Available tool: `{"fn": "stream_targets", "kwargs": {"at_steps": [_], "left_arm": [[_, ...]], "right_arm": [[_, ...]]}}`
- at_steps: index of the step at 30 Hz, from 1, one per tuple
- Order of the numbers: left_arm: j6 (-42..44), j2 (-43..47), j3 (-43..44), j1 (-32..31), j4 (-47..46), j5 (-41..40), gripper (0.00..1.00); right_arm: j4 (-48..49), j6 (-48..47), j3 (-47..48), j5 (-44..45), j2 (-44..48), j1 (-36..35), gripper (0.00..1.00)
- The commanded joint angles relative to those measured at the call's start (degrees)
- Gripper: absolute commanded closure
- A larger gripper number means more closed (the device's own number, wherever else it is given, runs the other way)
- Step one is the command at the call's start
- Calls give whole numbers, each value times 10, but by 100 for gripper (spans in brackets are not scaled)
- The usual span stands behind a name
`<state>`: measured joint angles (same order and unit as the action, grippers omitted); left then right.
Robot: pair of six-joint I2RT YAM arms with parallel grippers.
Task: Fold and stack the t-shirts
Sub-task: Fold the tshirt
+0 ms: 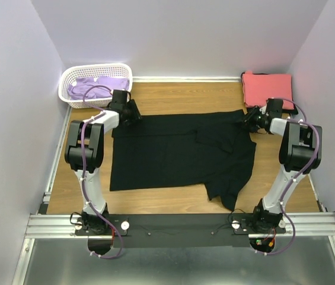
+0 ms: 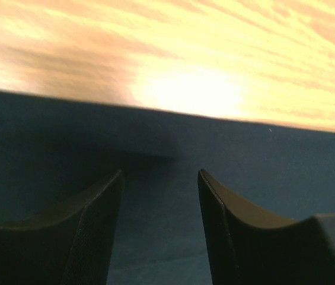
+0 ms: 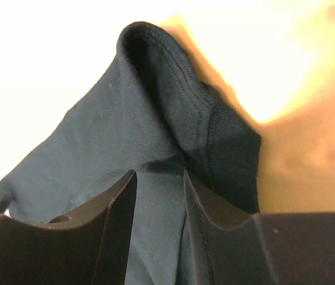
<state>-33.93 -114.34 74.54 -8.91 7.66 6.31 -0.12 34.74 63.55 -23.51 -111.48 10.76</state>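
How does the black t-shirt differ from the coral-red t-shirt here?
The black t-shirt lies spread out centrally, its right side rumpled; the coral-red t-shirt sits folded compactly in the far right corner. The black one covers far more surface than the coral-red one. Both rest on the wooden table.

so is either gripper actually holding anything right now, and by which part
The right gripper is part open over the black t-shirt's far right corner, holding nothing. The left gripper stands open over its far left edge, holding nothing.
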Motion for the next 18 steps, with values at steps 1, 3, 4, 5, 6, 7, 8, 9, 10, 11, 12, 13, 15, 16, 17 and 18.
{"fn": "stream_targets", "kwargs": {"at_steps": [1, 3, 4, 5, 6, 7, 8, 9, 10, 11, 12, 13, 15, 16, 17, 18], "left_arm": [[0, -35, 35, 29, 20, 9, 39], [1, -51, 53, 30, 29, 12, 39], [4, -55, 61, 31, 35, 13, 40], [4, -60, 74, 31, 37, 12, 40], [4, -64, 80, 32, 42, 8, 40], [5, -65, 85, 32, 45, 3, 40], [7, -67, 90, 33, 46, -1, 40], [8, -64, 99, 33, 48, -2, 40], [10, -60, 101, 33, 47, -2, 39], [9, -53, 97, 32, 46, 0, 38], [8, -32, 92, 31, 43, 5, 36], [6, -19, 87, 29, 39, 5, 35], [6, 12, 67, 20, 34, 4, 30], [6, 50, 59, 11, 34, -2, 28], [6, 70, 37, 6, 34, -9, 27], [4, 116, 23, -1, 34, -25, 26]], "right_arm": [[-4, -2, 28, 29, -80, 13, 54], [-4, -2, 53, 26, -97, 13, 54], [-4, -3, 62, 20, -113, 13, 54], [-4, -2, 68, 18, -116, 13, 54], [-4, -1, 79, 16, -121, 13, 54], [-4, -1, 83, 16, -121, 12, 54], [-4, -4, 86, 15, -118, 12, 54], [-4, -8, 89, 14, -115, 12, 54], [-4, -13, 90, 13, -110, 12, 54], [-4, -20, 90, 7, -92, 12, 53], [-4, -23, 90, 4, -81, 12, 53], [-4, -27, 88, 1, -68, 10, 52], [-4, -35, 76, 0, -24, 6, 49], [-8, -38, 69, 4, -9, 0, 48], [-14, -43, 57, 7, 28, -4, 47], [-30, -48, 49, 11, 47, -7, 46]]}}
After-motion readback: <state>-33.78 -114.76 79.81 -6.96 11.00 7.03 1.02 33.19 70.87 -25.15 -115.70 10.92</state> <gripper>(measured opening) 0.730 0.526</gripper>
